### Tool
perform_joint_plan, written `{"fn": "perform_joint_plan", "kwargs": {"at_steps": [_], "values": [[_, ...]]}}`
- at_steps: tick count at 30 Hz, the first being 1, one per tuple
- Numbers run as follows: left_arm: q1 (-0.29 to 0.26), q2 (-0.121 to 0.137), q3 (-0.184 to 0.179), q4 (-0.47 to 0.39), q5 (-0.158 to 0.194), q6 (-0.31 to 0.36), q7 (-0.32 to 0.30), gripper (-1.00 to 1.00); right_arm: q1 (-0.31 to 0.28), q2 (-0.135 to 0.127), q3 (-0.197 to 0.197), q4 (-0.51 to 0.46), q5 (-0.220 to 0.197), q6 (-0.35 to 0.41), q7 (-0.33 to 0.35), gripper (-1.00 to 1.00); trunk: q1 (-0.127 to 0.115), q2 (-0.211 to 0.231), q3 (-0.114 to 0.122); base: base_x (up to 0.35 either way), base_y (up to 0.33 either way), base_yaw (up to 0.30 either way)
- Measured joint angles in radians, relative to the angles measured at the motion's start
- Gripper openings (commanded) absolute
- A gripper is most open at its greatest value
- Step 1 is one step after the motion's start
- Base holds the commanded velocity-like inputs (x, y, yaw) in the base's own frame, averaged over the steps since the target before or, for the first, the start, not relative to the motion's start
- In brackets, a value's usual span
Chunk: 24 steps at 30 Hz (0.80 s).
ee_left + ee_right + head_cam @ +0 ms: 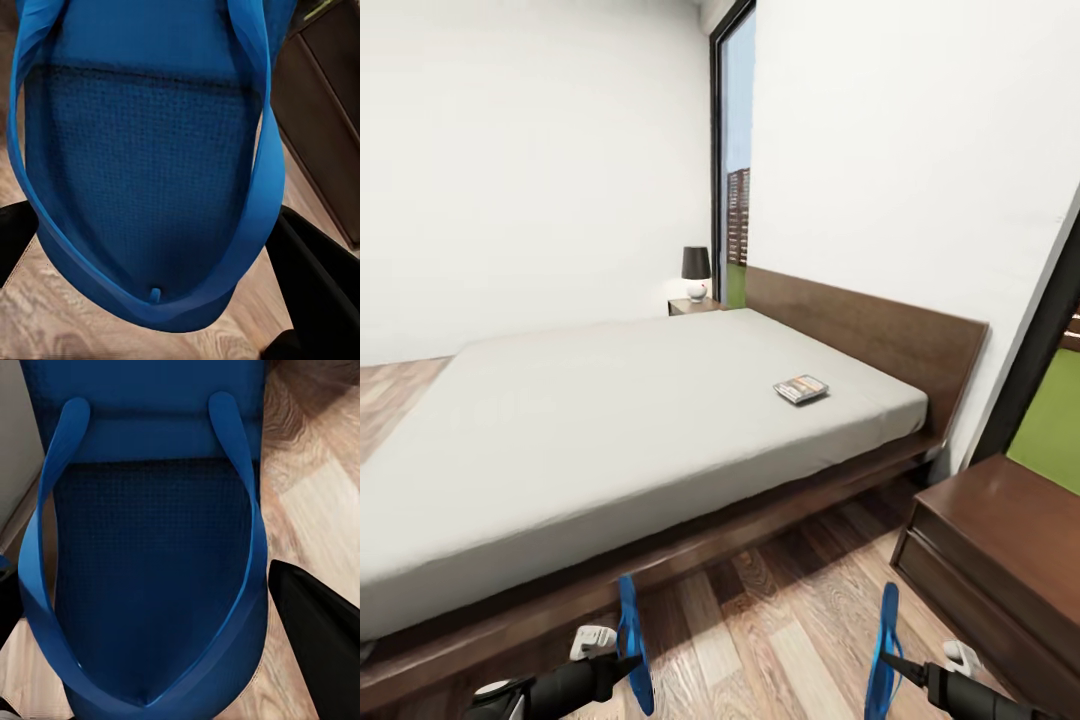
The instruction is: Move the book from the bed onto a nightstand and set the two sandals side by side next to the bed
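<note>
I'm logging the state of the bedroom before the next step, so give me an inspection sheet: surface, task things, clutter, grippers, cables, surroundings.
Surface: brown wood-plank floor beside the bed, nothing lying on the visible part.
Task things: book lies flat on the mattress near the headboard; left sandal and right sandal are both held on edge above the floor, apart; near nightstand at the right has a bare top; far nightstand carries a lamp.
Clutter: nothing seen.
Grippers: left gripper has its jaws shut on the left sandal; right gripper is shut on the right sandal.
Cables: nothing seen.
Surroundings: white walls, black-framed window showing fence and lawn.
</note>
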Motion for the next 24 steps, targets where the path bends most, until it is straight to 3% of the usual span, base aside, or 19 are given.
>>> {"fn": "perform_joint_plan", "kwargs": {"at_steps": [11,24], "values": [[0.0,0.0,-0.001,0.0,0.0,0.0,0.0,-1.0,0.0,0.0,-0.001,0.0,-0.001,0.0,0.002,-1.0,0.0,0.0,0.0,-0.022,0.0,0.279],[0.0,0.0,-0.003,0.0,0.0,0.0,0.0,-1.0,0.0,0.0,0.0,0.0,-0.001,0.0,0.003,-1.0,0.0,0.0,0.0,-0.07,-0.052,0.018]]}}
